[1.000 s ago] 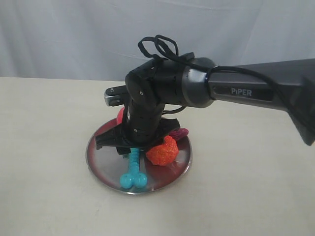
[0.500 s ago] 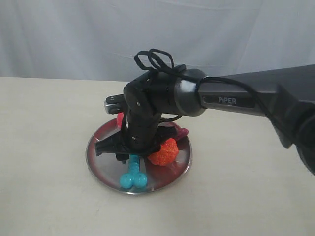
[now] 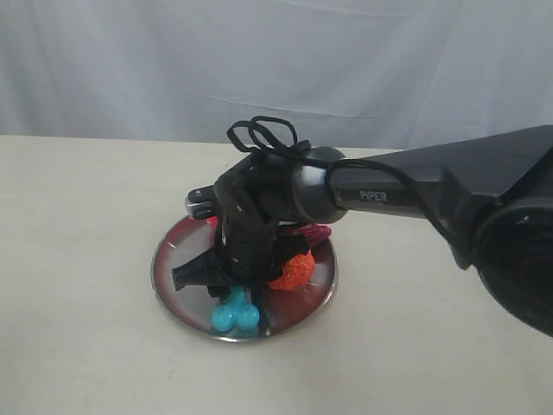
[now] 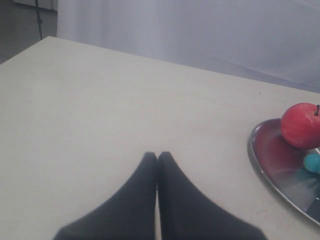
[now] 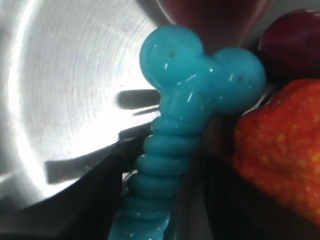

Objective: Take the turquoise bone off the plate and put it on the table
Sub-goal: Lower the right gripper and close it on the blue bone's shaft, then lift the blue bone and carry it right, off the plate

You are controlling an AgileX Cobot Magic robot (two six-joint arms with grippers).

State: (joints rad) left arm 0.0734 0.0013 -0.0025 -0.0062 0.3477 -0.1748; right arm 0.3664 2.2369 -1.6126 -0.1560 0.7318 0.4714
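The turquoise bone [image 3: 234, 315] lies on the silver plate [image 3: 173, 290], its knobbed end towards the plate's front rim. My right gripper [image 3: 227, 290] is down on the plate with its fingers on either side of the ribbed shaft [image 5: 170, 145]. It is open: one finger touches the shaft and a gap shows at the other. The arm hides the rest of the shaft in the exterior view. My left gripper [image 4: 157, 156] is shut and empty over the beige table [image 4: 100, 100], left of the plate [image 4: 267, 162].
An orange bumpy fruit [image 3: 294, 270] sits right beside the bone on the plate. A magenta fruit [image 3: 316, 232] lies behind it, and a red apple [image 4: 301, 125] is at the plate's far side. The beige table [image 3: 86, 216] surrounds the plate.
My right arm has come down and forward over the plate. Its gripper now sits lower along the bone's shaft, covering more of it. The bone has not moved.
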